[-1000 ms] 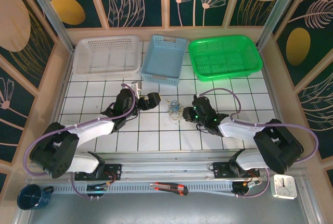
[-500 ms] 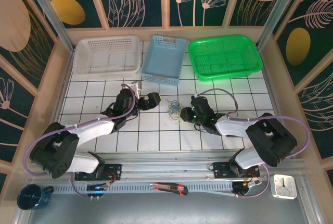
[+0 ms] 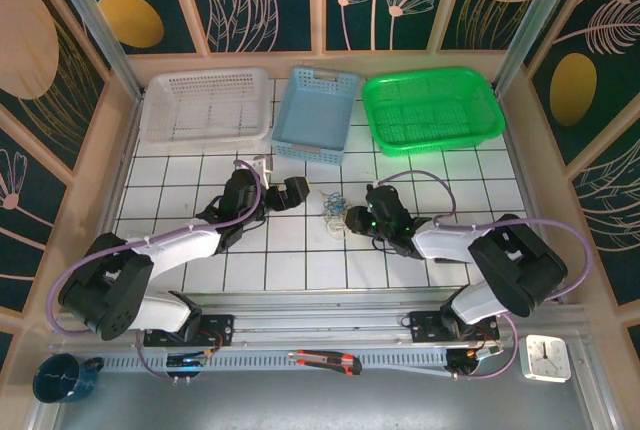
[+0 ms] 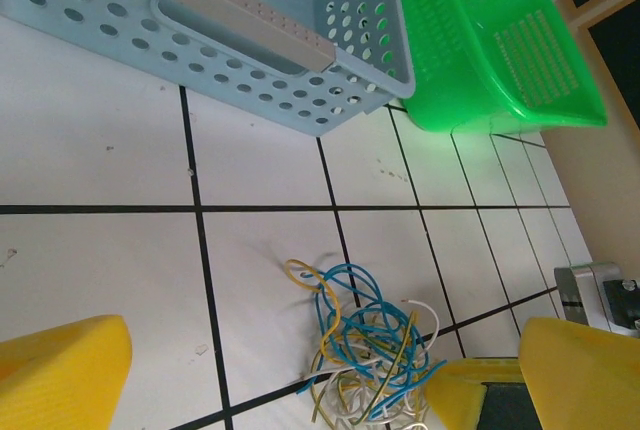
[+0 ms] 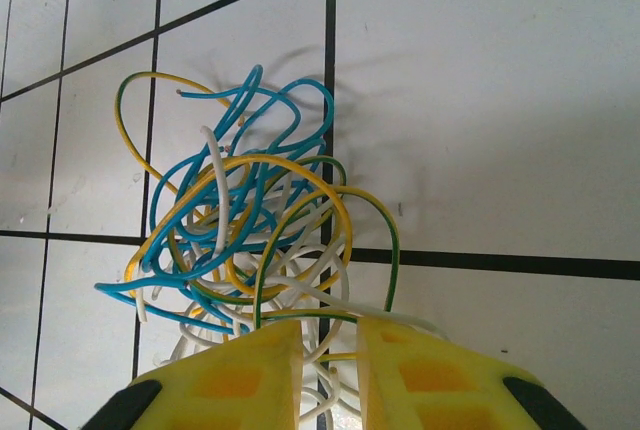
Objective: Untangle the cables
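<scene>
- The desk (image 3: pixel 300 250) carries the cables (image 3: pixel 335 212) midway between both arms, just nearer than the blue basket (image 3: pixel 315 115)
- Left gripper (image 3: pixel 300 191) hangs released, just left of the clump; it should pinch one outer blue loop and draw it left slowly
- Right gripper (image 5: pixel 328 350) is part open at the near strands, a good anchor once closed
- The clump runs slightly far-to-near, pointing no single way

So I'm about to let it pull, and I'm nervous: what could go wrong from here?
The right claw isn't closed yet and may pinch several strands of the cables at once, so pulling may drag or tighten the whole knot. The left claw is open, holding nothing, so nothing anchors the tangle.
</scene>
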Controlling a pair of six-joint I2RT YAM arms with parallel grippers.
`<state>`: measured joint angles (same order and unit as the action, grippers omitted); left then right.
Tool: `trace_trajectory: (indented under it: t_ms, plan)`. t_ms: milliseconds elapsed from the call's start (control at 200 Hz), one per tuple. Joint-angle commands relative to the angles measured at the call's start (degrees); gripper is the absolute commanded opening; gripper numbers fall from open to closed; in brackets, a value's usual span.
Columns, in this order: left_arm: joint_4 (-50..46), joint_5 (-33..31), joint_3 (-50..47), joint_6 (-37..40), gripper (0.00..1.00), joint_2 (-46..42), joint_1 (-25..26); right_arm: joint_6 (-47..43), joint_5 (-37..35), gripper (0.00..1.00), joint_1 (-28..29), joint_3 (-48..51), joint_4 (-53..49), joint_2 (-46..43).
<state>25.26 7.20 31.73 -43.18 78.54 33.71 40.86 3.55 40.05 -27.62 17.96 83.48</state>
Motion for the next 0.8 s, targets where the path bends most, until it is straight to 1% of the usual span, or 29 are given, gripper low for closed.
trace_trajectory:
  t_ms: [0, 125, 310, 445, 796]
  plan:
    - [0.15, 0.02, 1.76, -0.06, 0.99, 0.50, 0.20, 0.48, 0.83, 0.21, -0.24, -0.19, 2.07, 0.96]
    - [0.01, -0.09, 1.77, 0.02, 0.99, 0.23, 0.17, 0.45, 1.02, 0.20, -0.24, 0.26, 2.35, 0.82]
    - [-0.11, -0.17, 1.84, -0.05, 0.99, 0.28, 0.21, 0.52, 0.93, 0.07, -0.24, 0.45, 1.38, -0.98]
    - [-0.06, -0.09, 1.87, -0.01, 0.99, 0.26, 0.18, 0.44, 1.02, 0.00, -0.24, 0.12, -0.31, -3.80]
    - [-0.27, 0.08, 2.11, 2.07, 0.99, -0.30, 0.17, -2.10, 0.32, 0.00, 0.81, -4.00, -7.20, -12.25]
